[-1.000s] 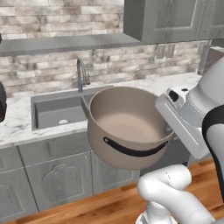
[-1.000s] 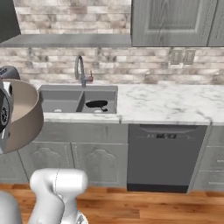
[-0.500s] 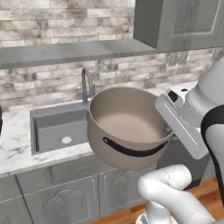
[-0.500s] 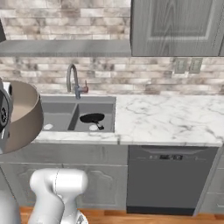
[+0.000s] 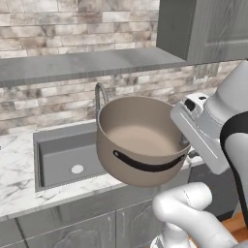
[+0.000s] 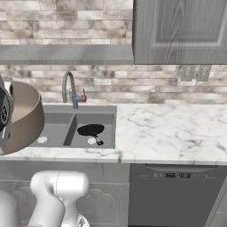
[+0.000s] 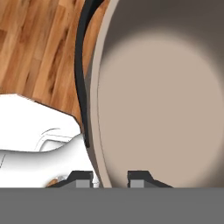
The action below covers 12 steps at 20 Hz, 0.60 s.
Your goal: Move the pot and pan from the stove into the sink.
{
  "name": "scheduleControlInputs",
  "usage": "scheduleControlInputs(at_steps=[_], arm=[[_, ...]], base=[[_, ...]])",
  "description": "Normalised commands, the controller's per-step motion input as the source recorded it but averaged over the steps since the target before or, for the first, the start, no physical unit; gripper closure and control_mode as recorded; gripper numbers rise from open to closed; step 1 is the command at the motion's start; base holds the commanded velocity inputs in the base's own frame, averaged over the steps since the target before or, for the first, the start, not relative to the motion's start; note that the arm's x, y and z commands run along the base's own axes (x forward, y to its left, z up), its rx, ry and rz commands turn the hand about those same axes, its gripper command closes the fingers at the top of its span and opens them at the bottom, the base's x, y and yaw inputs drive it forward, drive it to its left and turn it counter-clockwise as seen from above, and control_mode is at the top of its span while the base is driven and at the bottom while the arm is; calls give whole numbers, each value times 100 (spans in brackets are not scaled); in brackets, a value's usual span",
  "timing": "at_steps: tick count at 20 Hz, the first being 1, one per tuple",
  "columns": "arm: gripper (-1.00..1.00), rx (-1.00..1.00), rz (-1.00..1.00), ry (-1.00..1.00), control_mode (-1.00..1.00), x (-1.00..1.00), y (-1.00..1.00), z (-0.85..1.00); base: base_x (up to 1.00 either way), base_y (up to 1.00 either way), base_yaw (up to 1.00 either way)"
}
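The tan-brown pot (image 5: 140, 140) hangs in the air, tilted, in front of the counter and the sink (image 5: 58, 160). In the hand view my gripper (image 7: 111, 177) is shut on the pot's rim, one fingertip inside the beige bowl (image 7: 162, 96) and one outside by the dark side handle (image 7: 81, 74). In the right base view the pot (image 6: 24, 117) sits at the left edge, level with the sink (image 6: 53, 128). The black pan (image 6: 91, 130) lies in the sink's right basin, handle toward the front. The stove is out of view.
A curved grey faucet (image 6: 68, 86) stands behind the basins. The white marble counter (image 6: 168, 128) runs to the right above a dishwasher (image 6: 177, 190). A grey shelf and an upper cabinet (image 6: 177, 31) hang overhead. Wood floor (image 7: 39, 52) lies below the pot.
The whole scene has shifted in both base views, so the base has moved closer to the counter. The pot stays gripped in the same place relative to the arm.
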Motion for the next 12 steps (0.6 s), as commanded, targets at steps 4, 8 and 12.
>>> scheduleControlInputs(at_steps=[4,8,12], arm=[[100,1,0,0,-100,39,4,-7],[100,1,0,0,-100,56,13,-21],[100,1,0,0,-100,46,12,-28]], base=[[0,0,0],[0,0,0],[0,0,0]])
